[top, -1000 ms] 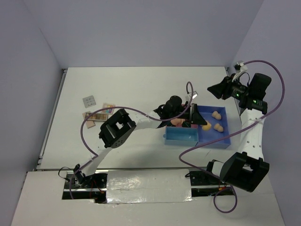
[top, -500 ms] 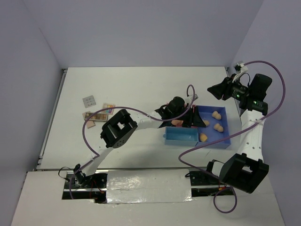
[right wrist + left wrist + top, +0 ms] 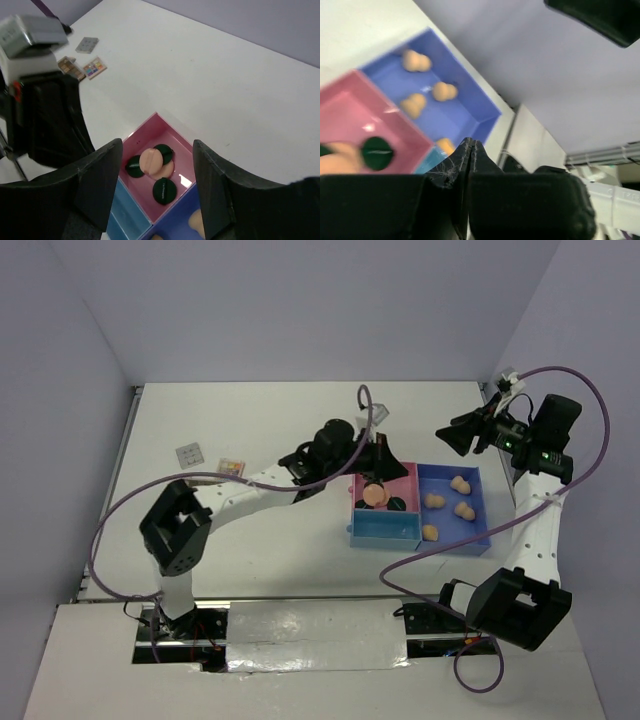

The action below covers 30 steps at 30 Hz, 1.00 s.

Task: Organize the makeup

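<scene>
Palettes (image 3: 231, 466) well left of shut, empty left fingers (image 3: 460, 170), far from open, empty right fingers (image 3: 97, 175); left arm nearer.

Four peach egg-shaped sponges (image 3: 444, 91) lie scattered, none touching another, in the dark blue compartment (image 3: 470, 107) just beyond the left gripper (image 3: 470, 146) and its pressed-together tips. In the pink compartment (image 3: 176, 140), below the left gripper and its shut fingers, a flat round peach pad (image 3: 151, 160) touches two of three dark green discs (image 3: 165, 189). Three small flat palettes (image 3: 94, 67) lie far to the left of both grippers, two side by side and a grey one apart.
</scene>
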{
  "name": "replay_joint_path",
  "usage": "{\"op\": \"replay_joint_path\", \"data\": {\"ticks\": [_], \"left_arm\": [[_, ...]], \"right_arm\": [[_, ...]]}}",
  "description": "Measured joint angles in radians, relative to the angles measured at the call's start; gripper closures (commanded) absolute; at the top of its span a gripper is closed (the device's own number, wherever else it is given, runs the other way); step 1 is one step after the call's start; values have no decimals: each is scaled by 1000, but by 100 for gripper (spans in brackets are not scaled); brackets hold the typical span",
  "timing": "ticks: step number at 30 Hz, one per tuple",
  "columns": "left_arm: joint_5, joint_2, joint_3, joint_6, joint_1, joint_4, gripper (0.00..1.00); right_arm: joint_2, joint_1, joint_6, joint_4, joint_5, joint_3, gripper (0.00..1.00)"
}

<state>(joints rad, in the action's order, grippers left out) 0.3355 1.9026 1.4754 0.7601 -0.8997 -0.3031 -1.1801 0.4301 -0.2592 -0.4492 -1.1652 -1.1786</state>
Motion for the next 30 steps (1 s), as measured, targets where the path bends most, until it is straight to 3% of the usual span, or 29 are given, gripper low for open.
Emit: {"op": "replay_joint_path", "data": {"ticks": [4, 5, 8, 10, 12, 15, 21, 26, 30], "left_arm": [[-56, -148, -131, -50, 54, 26, 88], [-72, -179, -169, -55, 68, 32, 86], [-120, -273, -309, -77, 114, 71, 72], [-164, -330, -388, -87, 139, 126, 56], [-217, -391, -455, -97, 161, 188, 43], [-301, -498, -530, -103, 200, 276, 32], [-450, -704, -646, -79, 365, 431, 29], [-526, -718, -702, -13, 501, 558, 22], [-580, -689, -705, 108, 572, 658, 10]], "right_arm": [[0, -6, -27, -4, -19, -8, 26], [-1, -13, -39, -8, -19, -8, 18], [-6, -63, -94, -32, -14, -8, 3], [-15, -124, -157, -67, -2, -8, 1], [-30, -199, -229, -108, 22, -5, 0], [-53, -322, -311, -142, 86, 27, 5], [-55, -498, -338, -136, 214, 138, 10], [-66, -546, -295, -93, 264, 141, 10], [-81, -552, -265, -69, 284, 141, 10]]}}
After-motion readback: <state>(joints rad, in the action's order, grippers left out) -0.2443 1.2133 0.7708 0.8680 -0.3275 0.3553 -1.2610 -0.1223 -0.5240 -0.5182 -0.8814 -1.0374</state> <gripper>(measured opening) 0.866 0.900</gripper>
